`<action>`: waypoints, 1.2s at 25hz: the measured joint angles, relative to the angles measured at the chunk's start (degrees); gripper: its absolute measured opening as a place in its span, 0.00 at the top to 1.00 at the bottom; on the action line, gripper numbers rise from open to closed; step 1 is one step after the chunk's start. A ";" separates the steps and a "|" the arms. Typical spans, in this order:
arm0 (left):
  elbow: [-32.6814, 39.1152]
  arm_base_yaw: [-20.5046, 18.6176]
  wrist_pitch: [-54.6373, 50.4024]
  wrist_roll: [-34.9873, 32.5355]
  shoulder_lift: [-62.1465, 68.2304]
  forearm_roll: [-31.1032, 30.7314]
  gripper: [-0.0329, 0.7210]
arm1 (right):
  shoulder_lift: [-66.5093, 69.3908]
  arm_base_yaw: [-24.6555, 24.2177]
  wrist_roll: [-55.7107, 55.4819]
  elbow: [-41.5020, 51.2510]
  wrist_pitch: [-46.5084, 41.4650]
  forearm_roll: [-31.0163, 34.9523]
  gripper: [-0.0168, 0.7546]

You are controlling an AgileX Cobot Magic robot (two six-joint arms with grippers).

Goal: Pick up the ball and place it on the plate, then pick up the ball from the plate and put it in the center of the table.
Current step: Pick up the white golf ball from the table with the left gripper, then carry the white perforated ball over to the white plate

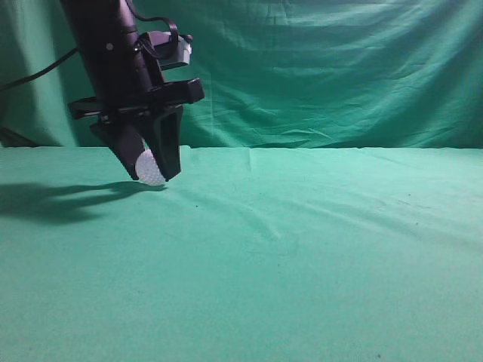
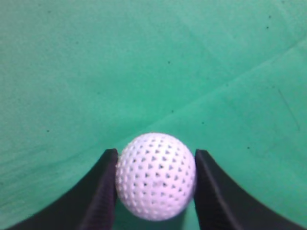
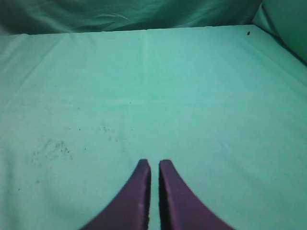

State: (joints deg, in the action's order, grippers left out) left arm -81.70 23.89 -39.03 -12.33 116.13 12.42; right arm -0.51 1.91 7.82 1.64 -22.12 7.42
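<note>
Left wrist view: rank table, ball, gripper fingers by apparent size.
1. Table: the cloth fills most of the frame.
2. Ball and the left gripper fingers: too close to rank; the fingers are cropped by the frame edge and all sit near the camera.

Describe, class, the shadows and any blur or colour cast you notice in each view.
Exterior view: the left hand holding the ball throws a dark shadow leftward across the table. Left wrist view: dimples sharp, cloth soft. Right wrist view: the right hand looks purplish.

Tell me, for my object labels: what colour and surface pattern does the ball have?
White, covered in small dimples; the ball shows best in the left wrist view.
</note>
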 joint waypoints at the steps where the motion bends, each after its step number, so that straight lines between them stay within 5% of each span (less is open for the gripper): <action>1: 0.00 0.00 0.00 0.00 0.00 0.00 0.54 | 0.00 0.00 0.00 0.00 0.00 0.00 0.91; 7: 0.00 0.00 -4.25 0.69 -2.35 -1.44 0.54 | 0.00 0.00 0.00 0.00 0.00 0.00 0.91; 12: -0.03 -2.38 -9.84 9.18 -10.18 -10.39 0.54 | 0.00 0.00 0.00 0.00 0.00 0.00 0.91; 16: 1.03 -8.89 -12.01 12.42 -16.20 -14.73 0.54 | 0.00 0.00 0.00 0.00 0.00 0.00 0.91; 24: 10.54 -24.60 -13.26 13.97 -22.31 -14.88 0.54 | 0.00 0.00 0.00 0.00 0.00 0.00 0.91; 30: 16.37 -32.75 -9.50 15.36 -22.40 -14.88 0.54 | 0.00 0.00 0.00 0.00 0.00 0.00 0.91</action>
State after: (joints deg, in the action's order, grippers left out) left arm -65.33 -8.86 -48.53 3.03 93.73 -2.45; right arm -0.51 1.91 7.82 1.64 -22.12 7.42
